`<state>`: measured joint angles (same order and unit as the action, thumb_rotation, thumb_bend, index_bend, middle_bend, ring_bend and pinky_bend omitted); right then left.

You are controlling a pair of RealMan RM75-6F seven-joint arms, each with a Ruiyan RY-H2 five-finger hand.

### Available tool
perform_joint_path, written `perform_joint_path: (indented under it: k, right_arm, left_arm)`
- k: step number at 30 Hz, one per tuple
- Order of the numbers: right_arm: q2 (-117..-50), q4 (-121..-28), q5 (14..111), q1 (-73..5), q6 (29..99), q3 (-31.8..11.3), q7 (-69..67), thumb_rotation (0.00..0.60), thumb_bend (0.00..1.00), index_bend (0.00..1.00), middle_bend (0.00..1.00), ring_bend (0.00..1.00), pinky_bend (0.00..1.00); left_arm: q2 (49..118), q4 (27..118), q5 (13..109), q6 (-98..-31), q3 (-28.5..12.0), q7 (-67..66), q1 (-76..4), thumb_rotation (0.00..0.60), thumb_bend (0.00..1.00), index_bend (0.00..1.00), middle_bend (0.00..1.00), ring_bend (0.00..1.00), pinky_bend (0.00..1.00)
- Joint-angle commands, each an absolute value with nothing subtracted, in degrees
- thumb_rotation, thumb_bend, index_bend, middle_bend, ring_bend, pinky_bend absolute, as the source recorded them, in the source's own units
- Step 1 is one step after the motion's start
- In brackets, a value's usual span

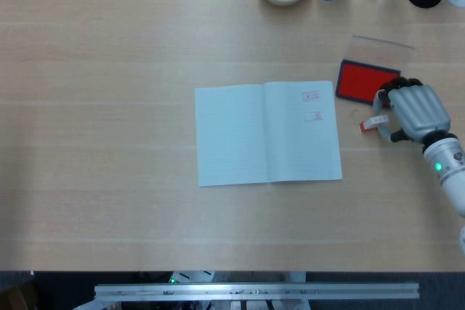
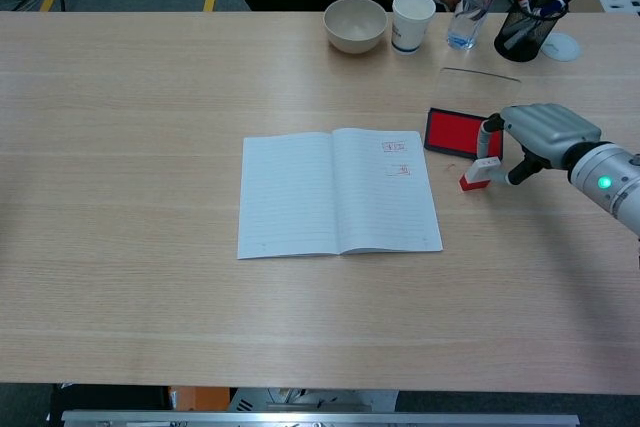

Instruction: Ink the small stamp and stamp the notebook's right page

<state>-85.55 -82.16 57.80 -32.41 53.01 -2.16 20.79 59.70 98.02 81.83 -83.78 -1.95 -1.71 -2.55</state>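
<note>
The notebook (image 2: 338, 192) lies open, 2 red marks already showing on its right page. Just right of it, the stamp (image 2: 477, 175) stands on the table, released by the right hand (image 2: 538, 137) beside the ink pad (image 2: 455, 133). Withdrawing is judged to be next: the hand must be lifted clear of the stamp.

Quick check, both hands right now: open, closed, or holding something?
Left hand: not in either view.
Right hand: partly open around the small stamp, which it has let go of on the table, beside the ink pad.
</note>
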Motion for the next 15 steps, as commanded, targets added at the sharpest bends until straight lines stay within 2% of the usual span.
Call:
perform_joint_path:
  k: [1,8,15]
  right_arm:
    - [-85.4,-82.4,57.8,-32.4,52.8,-2.2,20.9,0.6,0.26,0.46,0.31,0.16,0.2]
    - [-83.3,-85.0,59.0,-32.1,53.8,-2.5,21.0,0.6,0.24,0.44,0.3,0.15,0.19]
    - [-76.8,-92.4,60.6,-30.3,57.7,-2.7,20.9,0.6,0.24,0.44,0.3,0.15,0.19]
  left_arm:
    - [59.7,98.1,81.9,-83.8,-2.0,-1.7,-2.6,0.6,0.26,0.13,0.13,0.11,0.08]
    - [59.5,98.3,81.8,-83.8,-2.2,-1.7,-2.7,0.6,0.26,0.13,0.13,0.11,0.08]
    - [59.5,98.3,81.5,-83.7,-2.5,-1.9,-3.0,0.6,0.26,0.13,0.13,0.11,0.08]
